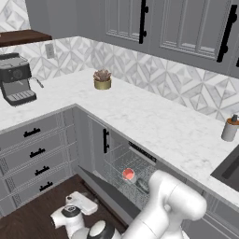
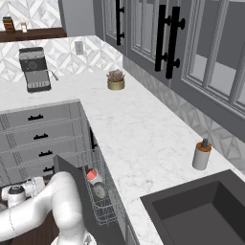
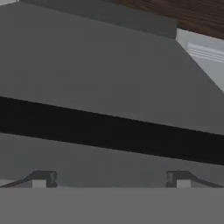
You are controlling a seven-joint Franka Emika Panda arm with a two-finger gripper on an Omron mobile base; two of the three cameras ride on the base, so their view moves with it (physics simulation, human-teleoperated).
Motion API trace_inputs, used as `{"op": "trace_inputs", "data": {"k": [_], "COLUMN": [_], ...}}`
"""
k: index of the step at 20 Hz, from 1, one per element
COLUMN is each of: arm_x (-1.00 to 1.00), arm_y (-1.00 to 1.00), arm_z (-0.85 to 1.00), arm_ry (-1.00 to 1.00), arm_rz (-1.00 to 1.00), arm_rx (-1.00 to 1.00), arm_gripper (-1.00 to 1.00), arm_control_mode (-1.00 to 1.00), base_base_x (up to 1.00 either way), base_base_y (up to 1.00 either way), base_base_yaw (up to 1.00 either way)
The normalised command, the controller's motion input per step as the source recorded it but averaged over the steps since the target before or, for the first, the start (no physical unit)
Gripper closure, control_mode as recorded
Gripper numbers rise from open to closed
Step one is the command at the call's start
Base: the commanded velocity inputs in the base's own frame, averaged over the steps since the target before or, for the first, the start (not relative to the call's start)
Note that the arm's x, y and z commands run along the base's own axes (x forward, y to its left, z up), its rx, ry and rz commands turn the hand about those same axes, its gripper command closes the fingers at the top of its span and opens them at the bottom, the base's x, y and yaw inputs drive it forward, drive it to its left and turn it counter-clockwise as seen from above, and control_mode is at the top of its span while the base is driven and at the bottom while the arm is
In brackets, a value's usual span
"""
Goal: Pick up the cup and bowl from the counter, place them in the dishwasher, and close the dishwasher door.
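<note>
The cup (image 1: 128,174) and the bowl (image 1: 142,186) sit side by side in the wire rack of the dishwasher (image 1: 122,173), the cup's red inside facing outward. The worktop (image 1: 154,122) carries a potted plant (image 1: 102,79), a coffee machine (image 1: 16,78) and a pump bottle (image 1: 229,128); neither task item is on it. By this evidence, only the closing step is left.

The dishwasher door (image 1: 105,193) hangs partly lowered, its long axis running along the cabinet front. The arm is bent low beside it, with the hand near the floor on the door's outer side. In the hand view the pincer (image 3: 111,178) faces a flat grey panel crossed by a dark band, judged to be the door's outer face at close range. The two fingertips (image 3: 43,178) stand well apart with nothing between them: the pincer is open and empty.

The base views show the loaded rack and the door's tilt; the hand view shows the closeness to the panel. Contact cannot be confirmed.
</note>
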Motion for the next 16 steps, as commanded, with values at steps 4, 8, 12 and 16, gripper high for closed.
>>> {"op": "trace_inputs", "data": {"k": [4,8,12,16], "arm_x": [-0.02,0.19,0.38,0.45], "arm_y": [0.69,0.32,0.04,0.0], "arm_z": [-0.9,-1.0,-1.0,-0.98], "arm_ry": [0.2,0.07,0.0,0.0], "arm_rz": [0.0,-0.01,-0.06,-0.1], "arm_rx": [-0.04,-0.17,-0.3,-0.33], "arm_gripper": [-1.0,-1.0,-1.0,-1.0], "arm_control_mode": [-1.0,-1.0,-1.0,-1.0], "base_base_x": [0.0,0.0,0.0,0.0], "base_base_y": [0.0,0.0,0.0,0.0], "base_base_yaw": [0.0,0.0,0.0,0.0]}}
